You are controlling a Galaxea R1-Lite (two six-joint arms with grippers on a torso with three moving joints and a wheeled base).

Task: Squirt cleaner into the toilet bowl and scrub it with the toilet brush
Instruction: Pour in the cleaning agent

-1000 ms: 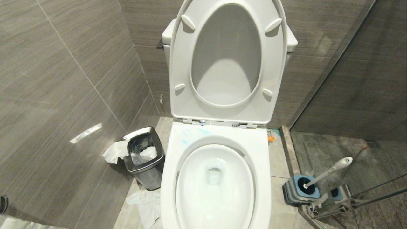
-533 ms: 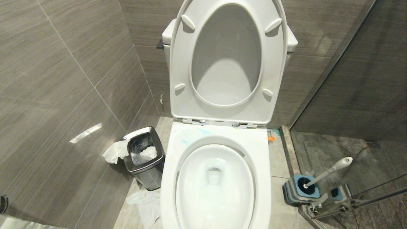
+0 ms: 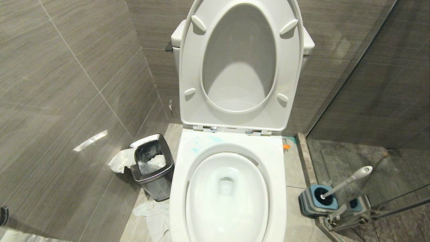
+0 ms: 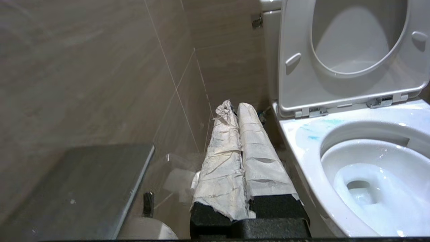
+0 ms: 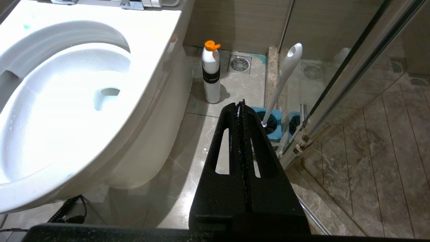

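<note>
Plastic, light and stiff, the brush (image 3: 349,180) at four o'clock of the bowl (image 3: 228,198) wants gripping mid-handle; both jaws are closed, empty.

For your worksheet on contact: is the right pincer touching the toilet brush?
Apart. The right wrist view shows the shut right pincer hanging above bare floor, with a clear gap to the toilet brush standing in its holder.

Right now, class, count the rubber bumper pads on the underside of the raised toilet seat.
4: upper left pad, upper right pad, lower left pad, lower right pad. None appear hidden.
</note>
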